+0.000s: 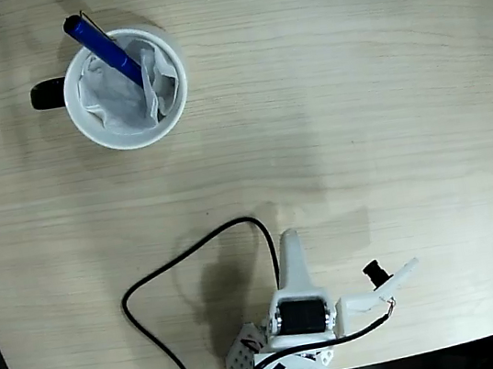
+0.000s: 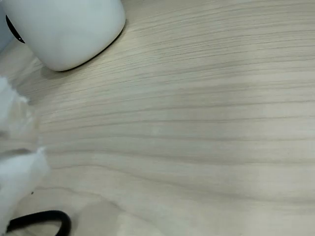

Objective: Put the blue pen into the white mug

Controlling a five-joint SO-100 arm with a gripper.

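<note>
While the blue pen (image 1: 101,39) is leaning inside the white mug (image 1: 125,88) at ten o'clock in my fixed view, I'm seeing the gripper (image 1: 290,243) sitting empty at six; whether it's parted, I cannot tell.

A pale wood-grain counter (image 1: 356,112) carries everything. The white mug (image 1: 125,89) stands on it at the far left in the fixed view, its black handle pointing left. A black cable (image 1: 163,276) loops across the near part of the counter, left of the arm's white base (image 1: 296,363) at the near edge.
</note>
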